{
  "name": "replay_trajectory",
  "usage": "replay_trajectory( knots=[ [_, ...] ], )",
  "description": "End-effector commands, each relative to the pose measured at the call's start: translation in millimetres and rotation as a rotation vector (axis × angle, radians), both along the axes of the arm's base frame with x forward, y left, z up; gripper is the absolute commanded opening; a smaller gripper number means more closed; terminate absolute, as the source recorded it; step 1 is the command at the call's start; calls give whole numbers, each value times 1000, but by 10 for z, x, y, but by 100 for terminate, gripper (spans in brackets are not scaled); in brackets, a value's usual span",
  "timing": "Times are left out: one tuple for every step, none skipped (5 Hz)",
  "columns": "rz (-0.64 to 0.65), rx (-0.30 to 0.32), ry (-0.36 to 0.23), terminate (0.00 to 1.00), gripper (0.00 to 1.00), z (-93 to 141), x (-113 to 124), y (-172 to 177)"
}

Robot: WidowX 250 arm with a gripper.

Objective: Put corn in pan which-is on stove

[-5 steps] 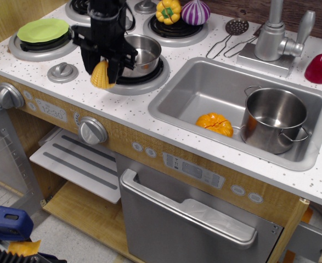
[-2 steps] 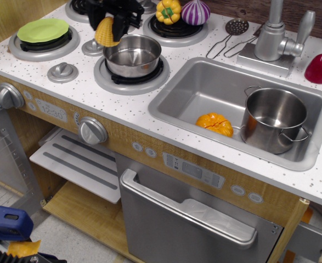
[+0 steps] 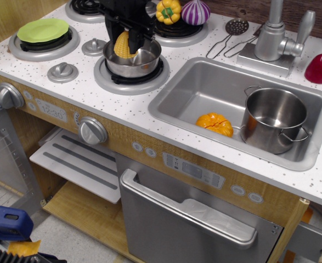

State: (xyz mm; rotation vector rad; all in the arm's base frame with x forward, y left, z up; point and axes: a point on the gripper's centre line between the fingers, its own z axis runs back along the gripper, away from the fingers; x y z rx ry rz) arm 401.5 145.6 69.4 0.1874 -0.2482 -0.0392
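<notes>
The yellow corn (image 3: 123,45) is held between the fingers of my black gripper (image 3: 125,39), which is shut on it. The corn hangs over the far left part of the small shiny steel pan (image 3: 134,59), about at rim height. I cannot tell whether it touches the pan. The pan sits on the front right burner of the white speckled stove (image 3: 78,87). The arm comes in from the top edge of the view and hides the pan's far rim.
A green plate (image 3: 43,29) lies on the left burner. A yellow-green pepper (image 3: 168,11) and a purple onion (image 3: 196,12) sit on the back burner. The sink (image 3: 215,87) holds an orange toy (image 3: 215,124) and a larger steel pot (image 3: 273,119). A slotted spoon (image 3: 229,35) and a faucet (image 3: 273,38) stand behind the sink.
The gripper carried the corn up from in front of the pan, around its left side, and now holds it lower over the pan's far left part.
</notes>
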Motion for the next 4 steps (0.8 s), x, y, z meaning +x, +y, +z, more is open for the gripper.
replay_trajectory(
  knots=[
    [-35,8,-64,0,0,147,147,134],
    [-52,-22,-60,0,100,76,157,161],
    [-52,-57,-52,0,100,37,171,178],
    [-52,-57,-52,0,100,37,171,178]
  ],
)
